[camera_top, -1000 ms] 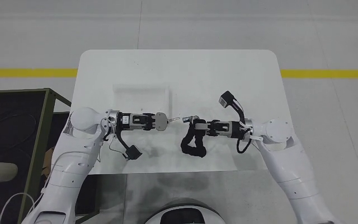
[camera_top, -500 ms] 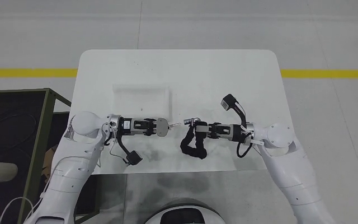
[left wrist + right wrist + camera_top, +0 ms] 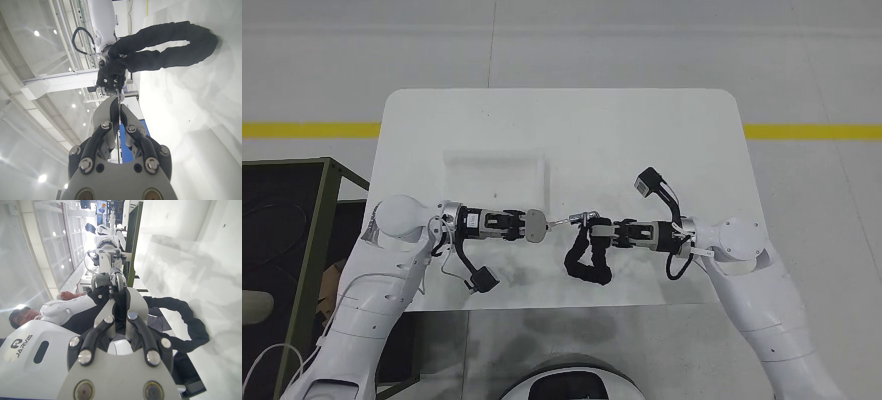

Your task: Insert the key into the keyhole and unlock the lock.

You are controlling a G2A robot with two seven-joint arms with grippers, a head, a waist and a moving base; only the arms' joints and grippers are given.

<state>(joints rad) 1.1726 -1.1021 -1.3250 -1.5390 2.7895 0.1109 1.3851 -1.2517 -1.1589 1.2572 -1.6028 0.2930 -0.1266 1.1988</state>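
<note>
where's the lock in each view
top view: lock at the near middle of the table, between the two arms, black loop toward the near edge.
left wrist view: lock just past the left fingers gripping the key, loop out over the table.
right wrist view: lock clamped in the right fingers, loop beside them.
shared landmark: the white table.
</note>
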